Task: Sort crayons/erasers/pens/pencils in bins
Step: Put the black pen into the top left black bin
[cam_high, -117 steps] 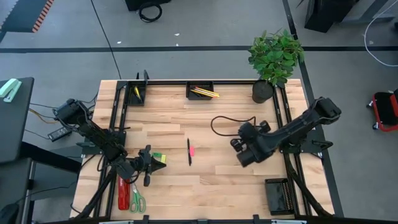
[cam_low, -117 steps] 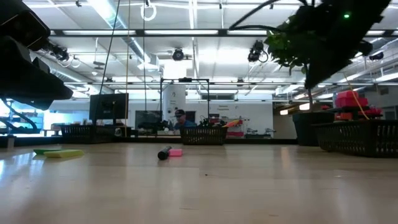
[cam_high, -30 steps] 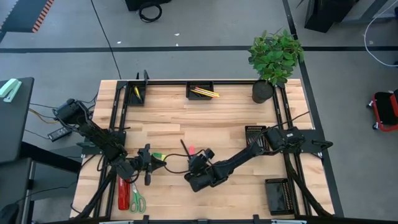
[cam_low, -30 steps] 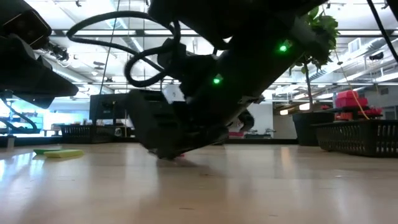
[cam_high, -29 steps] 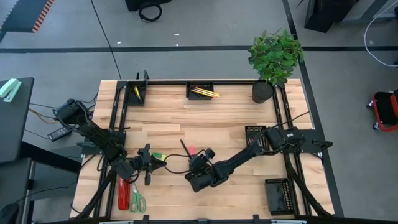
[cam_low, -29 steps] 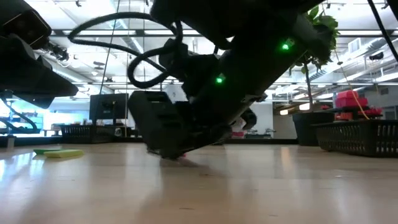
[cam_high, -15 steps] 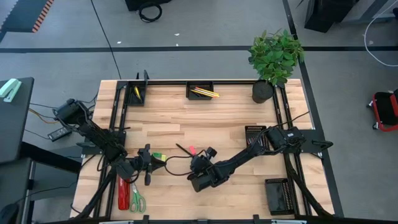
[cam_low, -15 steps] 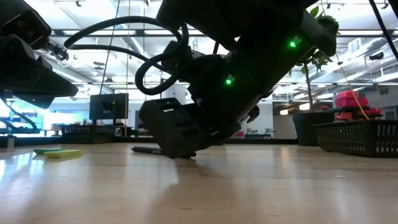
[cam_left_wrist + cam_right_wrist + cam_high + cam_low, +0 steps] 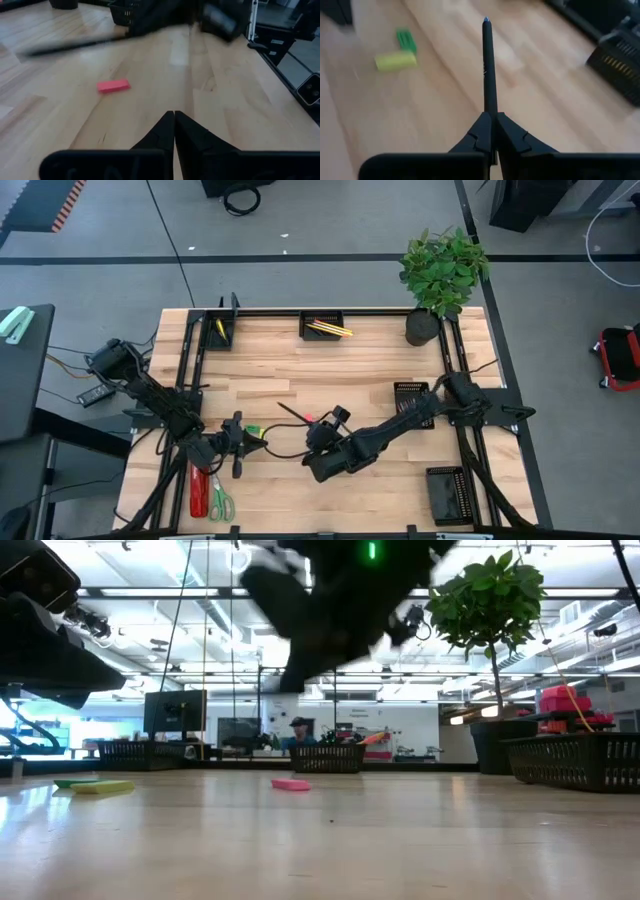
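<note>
The pen [image 9: 489, 70] sticks out ahead of the right gripper [image 9: 490, 122], above the table [image 9: 360, 370]. Two erasers [image 9: 400, 52] lie off to its left.

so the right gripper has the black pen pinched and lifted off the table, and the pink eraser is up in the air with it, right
Not quite. The right gripper does hold the black pen clear of the table, but the pink eraser is not lifted: it lies flat on the table, as the low view shows and the left wrist view confirms.
</note>
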`<action>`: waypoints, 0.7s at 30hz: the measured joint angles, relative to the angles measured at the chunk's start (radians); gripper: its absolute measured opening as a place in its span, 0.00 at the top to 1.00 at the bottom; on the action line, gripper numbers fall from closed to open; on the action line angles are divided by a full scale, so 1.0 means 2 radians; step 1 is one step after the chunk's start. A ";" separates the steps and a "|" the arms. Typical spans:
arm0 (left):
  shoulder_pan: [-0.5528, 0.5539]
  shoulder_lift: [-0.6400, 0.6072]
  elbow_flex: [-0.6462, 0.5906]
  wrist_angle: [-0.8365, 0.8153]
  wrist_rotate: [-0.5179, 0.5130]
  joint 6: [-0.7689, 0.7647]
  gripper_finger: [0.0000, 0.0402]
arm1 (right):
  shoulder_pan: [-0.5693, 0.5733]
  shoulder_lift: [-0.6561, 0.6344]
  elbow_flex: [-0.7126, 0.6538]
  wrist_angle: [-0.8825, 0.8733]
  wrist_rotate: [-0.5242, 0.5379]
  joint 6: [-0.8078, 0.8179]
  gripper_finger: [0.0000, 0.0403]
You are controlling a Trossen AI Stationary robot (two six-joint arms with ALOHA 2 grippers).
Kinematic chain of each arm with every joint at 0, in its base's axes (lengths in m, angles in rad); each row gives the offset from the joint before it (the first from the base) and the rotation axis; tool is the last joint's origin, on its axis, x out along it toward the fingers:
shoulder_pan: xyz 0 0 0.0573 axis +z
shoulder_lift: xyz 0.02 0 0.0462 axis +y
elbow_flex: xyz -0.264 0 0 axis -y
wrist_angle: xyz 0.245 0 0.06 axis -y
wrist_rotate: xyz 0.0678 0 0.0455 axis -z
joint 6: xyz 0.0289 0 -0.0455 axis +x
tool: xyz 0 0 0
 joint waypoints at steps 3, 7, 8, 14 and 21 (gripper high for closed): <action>0.000 0.000 0.000 0.020 0.000 0.046 0.95 | 0.000 -0.026 0.001 -0.007 -0.005 -0.007 0.96; -0.012 0.000 0.003 0.102 -0.001 0.222 0.94 | 0.000 -0.043 0.001 -0.032 -0.042 0.012 0.96; -0.015 0.000 0.008 0.115 0.000 0.281 0.95 | 0.001 -0.044 0.001 -0.039 -0.050 0.018 0.96; -0.008 0.000 0.080 0.058 -0.021 0.538 0.94 | 0.006 -0.048 0.001 -0.058 -0.062 0.030 0.96; 0.045 0.023 0.236 -0.302 -0.041 0.481 0.73 | 0.015 -0.054 0.001 -0.053 -0.063 0.030 0.96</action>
